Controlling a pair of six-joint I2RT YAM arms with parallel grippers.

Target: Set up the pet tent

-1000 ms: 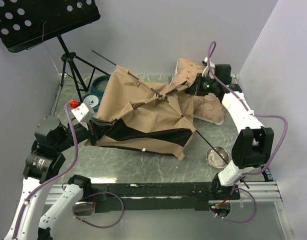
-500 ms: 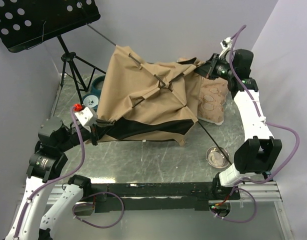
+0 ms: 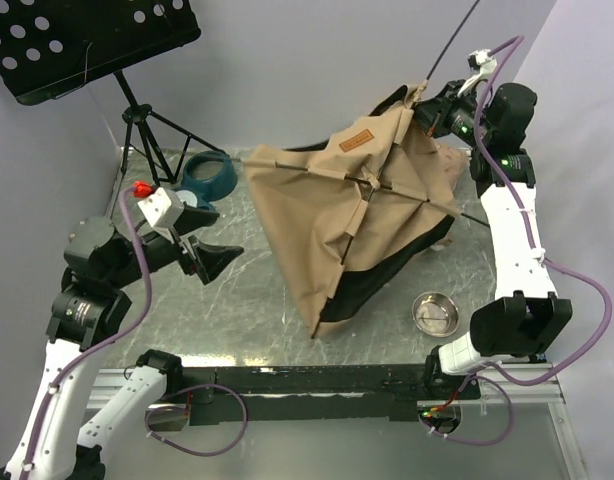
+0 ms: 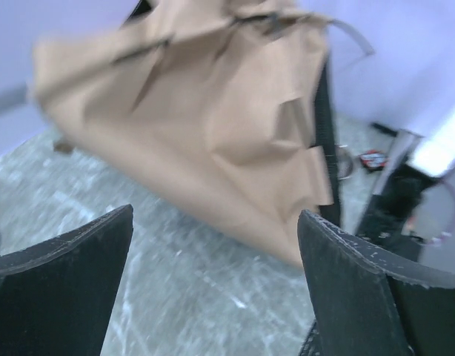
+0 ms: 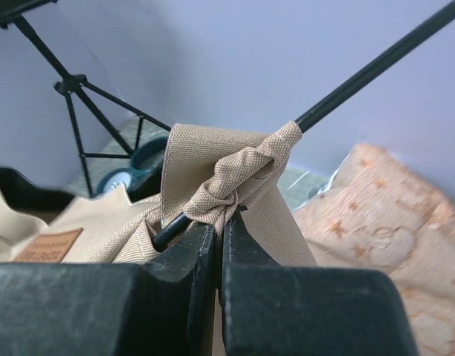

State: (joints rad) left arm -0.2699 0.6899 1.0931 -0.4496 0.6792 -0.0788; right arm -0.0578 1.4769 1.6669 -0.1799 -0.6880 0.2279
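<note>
The pet tent (image 3: 357, 205) is a tan fabric shell with a black base panel, thin black poles and a small brown label patch (image 3: 355, 141). It hangs lifted at the back right, its lower corner near the table's middle. My right gripper (image 3: 427, 108) is shut on the tent's fabric loop (image 5: 235, 178) where a black pole (image 5: 376, 63) passes through. My left gripper (image 3: 209, 245) stands open at the left, apart from the tent (image 4: 213, 119), with nothing between its fingers (image 4: 361, 297).
A music stand (image 3: 87, 40) on a tripod stands at the back left. A blue pet bowl (image 3: 209, 177) sits behind the left gripper. A small metal dish (image 3: 436, 313) lies at the front right. A beige cushion (image 5: 390, 215) lies under the right gripper.
My left gripper has let go of the tent and opened. The right gripper has raised its corner up and back, swinging the tent to the right and off the table's left.
</note>
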